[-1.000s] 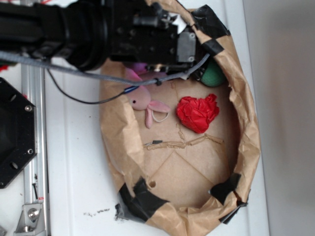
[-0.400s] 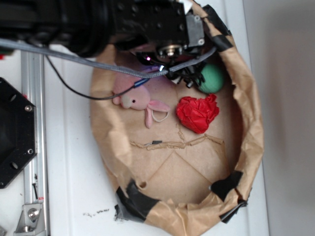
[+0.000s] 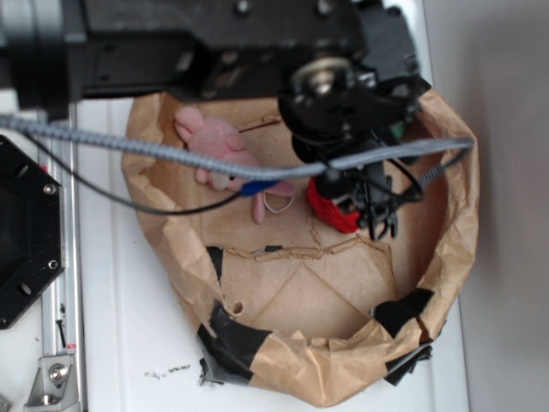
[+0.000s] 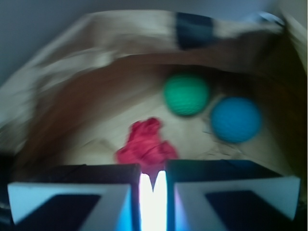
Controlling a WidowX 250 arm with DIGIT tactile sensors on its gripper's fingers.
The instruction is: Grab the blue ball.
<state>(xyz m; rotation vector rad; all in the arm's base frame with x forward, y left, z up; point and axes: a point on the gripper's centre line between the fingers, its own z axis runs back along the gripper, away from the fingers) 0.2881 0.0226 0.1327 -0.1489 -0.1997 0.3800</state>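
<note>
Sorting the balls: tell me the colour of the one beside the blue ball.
Green, clearest in the wrist view.

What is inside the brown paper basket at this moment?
Inside the brown paper basket: a pink plush bunny, a crumpled red paper wad, a green ball and the blue ball. The exterior view hides both balls behind the arm.

Inside the brown paper bowl patched with black tape: a blue ball, green ball, red paper wad, pink bunny.
</note>
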